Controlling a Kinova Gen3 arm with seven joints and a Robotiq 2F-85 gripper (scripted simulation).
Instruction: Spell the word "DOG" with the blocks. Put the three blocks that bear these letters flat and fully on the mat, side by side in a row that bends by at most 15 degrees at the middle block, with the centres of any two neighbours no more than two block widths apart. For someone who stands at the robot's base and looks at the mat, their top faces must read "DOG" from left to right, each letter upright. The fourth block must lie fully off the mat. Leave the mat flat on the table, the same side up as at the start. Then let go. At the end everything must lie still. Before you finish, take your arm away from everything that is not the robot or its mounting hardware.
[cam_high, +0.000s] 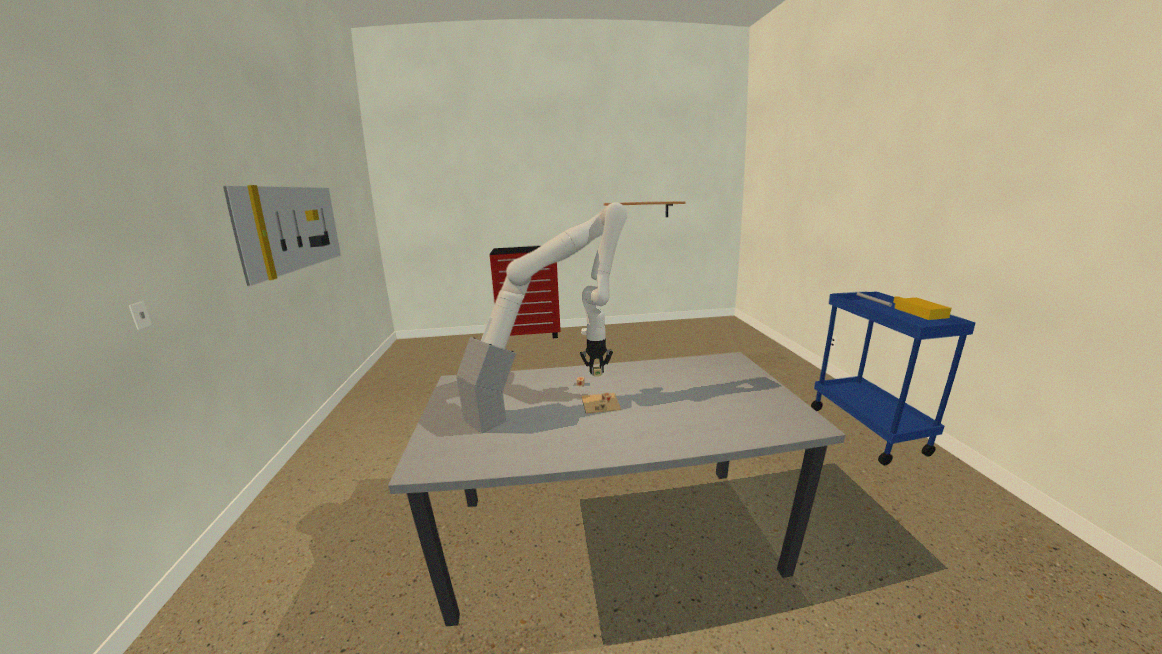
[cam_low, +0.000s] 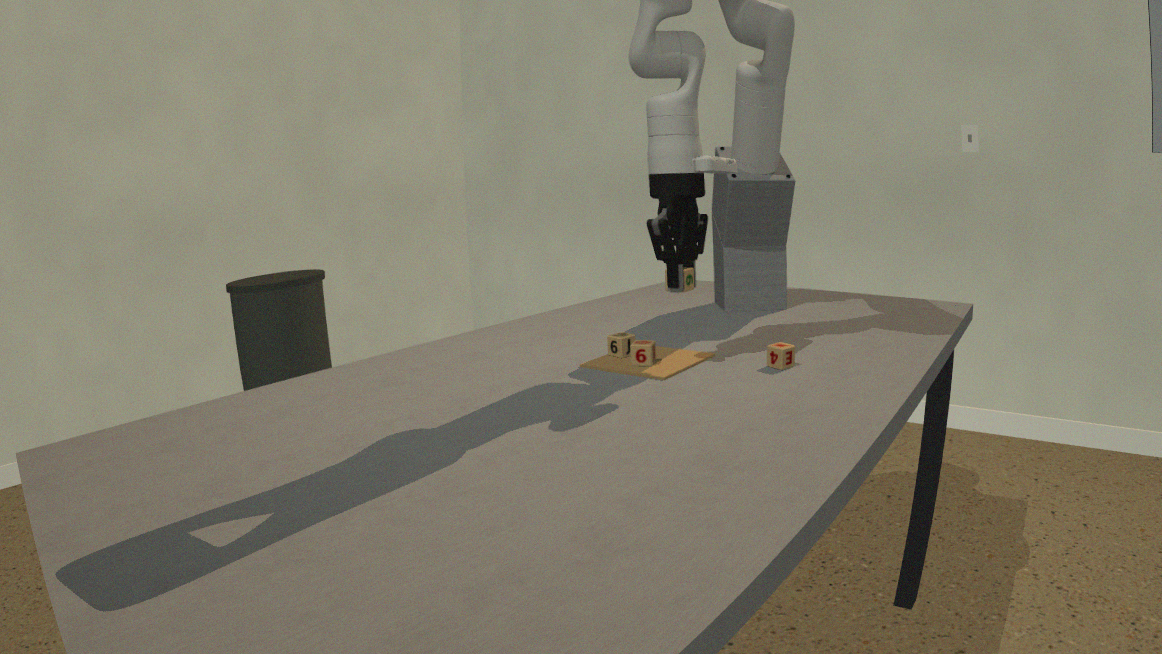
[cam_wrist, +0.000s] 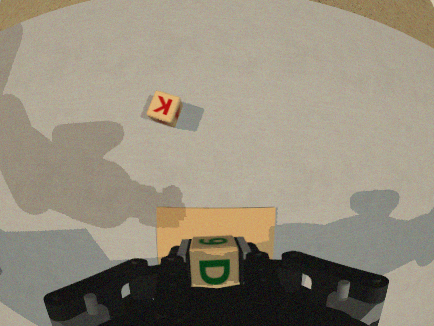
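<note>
My gripper (cam_high: 596, 370) (cam_low: 681, 277) (cam_wrist: 213, 250) is shut on the D block (cam_high: 596, 372) (cam_low: 689, 280) (cam_wrist: 215, 273), held above the table. Its green D faces the wrist camera, with a green numeral on an adjoining side. The mat (cam_high: 588, 403) (cam_low: 683, 363) (cam_wrist: 215, 219) lies flat. Two blocks stand on it, close together: one with a black 6 on its side (cam_low: 616, 346), the other with a red 6 (cam_low: 641, 353). Their top letters are unreadable now, and the gripper hides them in the wrist view. The K block (cam_high: 579, 381) (cam_low: 780, 356) (cam_wrist: 164, 106) stands off the mat, red K up.
The grey table (cam_high: 683, 430) (cam_low: 504, 519) (cam_wrist: 280, 100) carries the mat and the robot's pedestal (cam_high: 485, 389) (cam_low: 752, 243). Arm shadows cross the table and part of the mat. A blue cart (cam_high: 894, 406) stands beyond the table's right end in the top view.
</note>
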